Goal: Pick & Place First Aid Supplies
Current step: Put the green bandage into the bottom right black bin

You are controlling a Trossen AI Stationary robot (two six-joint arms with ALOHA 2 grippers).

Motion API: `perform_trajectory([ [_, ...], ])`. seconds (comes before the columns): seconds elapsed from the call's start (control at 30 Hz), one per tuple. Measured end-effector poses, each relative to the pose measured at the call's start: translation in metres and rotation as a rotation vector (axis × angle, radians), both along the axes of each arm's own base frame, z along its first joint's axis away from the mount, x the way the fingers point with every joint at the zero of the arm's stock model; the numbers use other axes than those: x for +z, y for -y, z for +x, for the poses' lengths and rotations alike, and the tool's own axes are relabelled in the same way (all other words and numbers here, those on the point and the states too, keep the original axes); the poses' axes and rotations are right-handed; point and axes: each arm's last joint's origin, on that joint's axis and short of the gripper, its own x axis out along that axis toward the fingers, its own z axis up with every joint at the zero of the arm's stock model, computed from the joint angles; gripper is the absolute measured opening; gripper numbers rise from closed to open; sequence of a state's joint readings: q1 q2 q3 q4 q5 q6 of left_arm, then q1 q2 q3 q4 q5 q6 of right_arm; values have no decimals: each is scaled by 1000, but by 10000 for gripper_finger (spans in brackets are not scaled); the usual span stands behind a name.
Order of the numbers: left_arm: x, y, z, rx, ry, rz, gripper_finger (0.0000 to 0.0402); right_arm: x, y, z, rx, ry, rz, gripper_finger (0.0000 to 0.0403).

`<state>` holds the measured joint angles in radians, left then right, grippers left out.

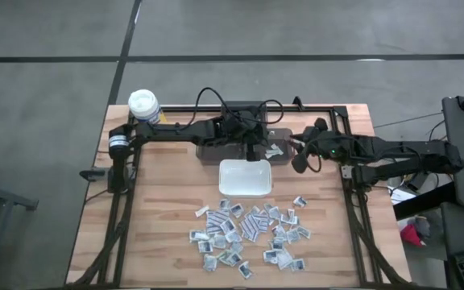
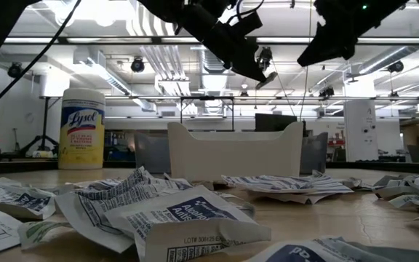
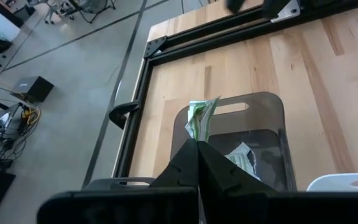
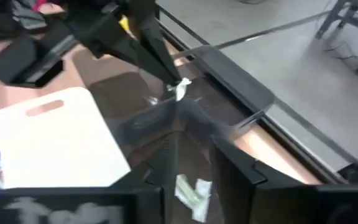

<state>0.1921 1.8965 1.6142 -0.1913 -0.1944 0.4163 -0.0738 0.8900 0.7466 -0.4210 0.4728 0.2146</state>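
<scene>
Mostly the packets lie scattered on the near half of the table, in front of the white tray. They look light, thin and crinkly, best pinched by an edge. Reaching over the dark bin, the left gripper is clenched on a greenish packet. Just beside that bin, the right gripper hangs with fingers parted, empty.
</scene>
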Motion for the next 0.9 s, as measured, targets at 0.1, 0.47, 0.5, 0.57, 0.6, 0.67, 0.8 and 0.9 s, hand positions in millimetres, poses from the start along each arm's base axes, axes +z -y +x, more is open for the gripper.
perform_trajectory([
  [0.1, 0, 0, 0, 2, 3, -3, 0, 0, 5, 5, -6, -6, -23, 138],
  [0.47, 5, 8, 3, -17, 28, 1, 0, -7, 20, 27, 32, 22, 3, 199],
  [0.5, 6, 9, 3, -19, 33, 2, 0, -7, 21, 28, 35, 28, -4, 199],
  [0.57, 6, 10, 3, -21, 32, 2, 0, -8, 23, 31, 34, 32, -6, 197],
  [0.6, 6, 10, 3, -21, 32, 2, 0, -8, 24, 32, 38, 30, 1, 195],
  [0.67, 6, 10, 3, -21, 33, 2, 0, -8, 25, 34, 50, 29, 12, 192],
  [0.8, 6, 10, 3, -21, 33, 2, 0, -10, 27, 36, 54, 21, 20, 181],
  [0.9, 6, 10, 3, -22, 34, 2, 0, -9, 27, 37, 54, 30, 19, 166],
])
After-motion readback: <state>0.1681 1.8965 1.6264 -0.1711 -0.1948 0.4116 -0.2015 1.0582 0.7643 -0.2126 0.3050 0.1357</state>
